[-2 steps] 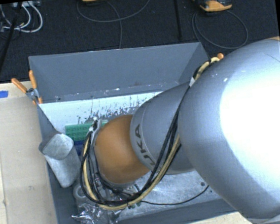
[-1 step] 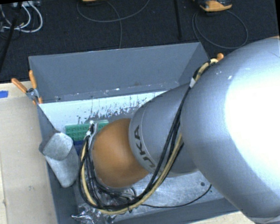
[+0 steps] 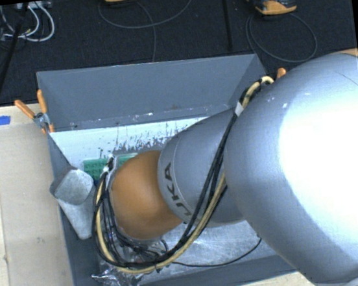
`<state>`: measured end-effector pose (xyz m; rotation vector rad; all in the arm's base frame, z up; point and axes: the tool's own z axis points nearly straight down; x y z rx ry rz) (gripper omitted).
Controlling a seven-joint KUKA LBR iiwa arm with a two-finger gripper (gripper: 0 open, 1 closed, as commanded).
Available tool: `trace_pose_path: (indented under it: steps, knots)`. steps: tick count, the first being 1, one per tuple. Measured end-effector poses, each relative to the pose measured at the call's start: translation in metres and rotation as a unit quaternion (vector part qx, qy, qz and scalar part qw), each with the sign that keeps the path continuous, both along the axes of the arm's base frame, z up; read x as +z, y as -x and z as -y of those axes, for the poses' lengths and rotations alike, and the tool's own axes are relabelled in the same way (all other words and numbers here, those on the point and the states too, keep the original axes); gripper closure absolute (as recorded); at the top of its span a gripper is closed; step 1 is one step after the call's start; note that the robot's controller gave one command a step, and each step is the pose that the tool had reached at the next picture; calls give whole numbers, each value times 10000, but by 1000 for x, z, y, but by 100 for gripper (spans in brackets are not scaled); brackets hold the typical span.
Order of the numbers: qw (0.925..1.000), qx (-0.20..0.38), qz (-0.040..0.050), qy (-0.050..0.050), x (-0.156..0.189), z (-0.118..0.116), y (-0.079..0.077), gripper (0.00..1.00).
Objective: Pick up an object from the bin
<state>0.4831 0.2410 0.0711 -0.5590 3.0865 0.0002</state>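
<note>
A dark part of my gripper (image 3: 133, 248) shows just under the arm's orange cover, low over the bin's front left. Close beside it, in the front left corner, lies a small shiny, crumpled silvery thing (image 3: 113, 278); I cannot tell whether the gripper touches it. Against the left wall a grey cup-shaped thing (image 3: 73, 185) lies tilted on a pale grey wedge-like piece (image 3: 79, 219). A green flat thing (image 3: 97, 164) peeks out behind the cover, near the back left.
The arm with its orange cover and looped cables reaches in from the right and hides most of the bin's floor. A thin dark cable lies along the floor by the front wall.
</note>
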Motion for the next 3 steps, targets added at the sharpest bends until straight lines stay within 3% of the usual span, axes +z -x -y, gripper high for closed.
trace_pose_path:
  steps: [1, 3]
  knots:
    - [10000, -8, -26, 2, 1, 0, 1, 100]
    - [10000, -16, -26, 1, 1, 0, 1, 100]
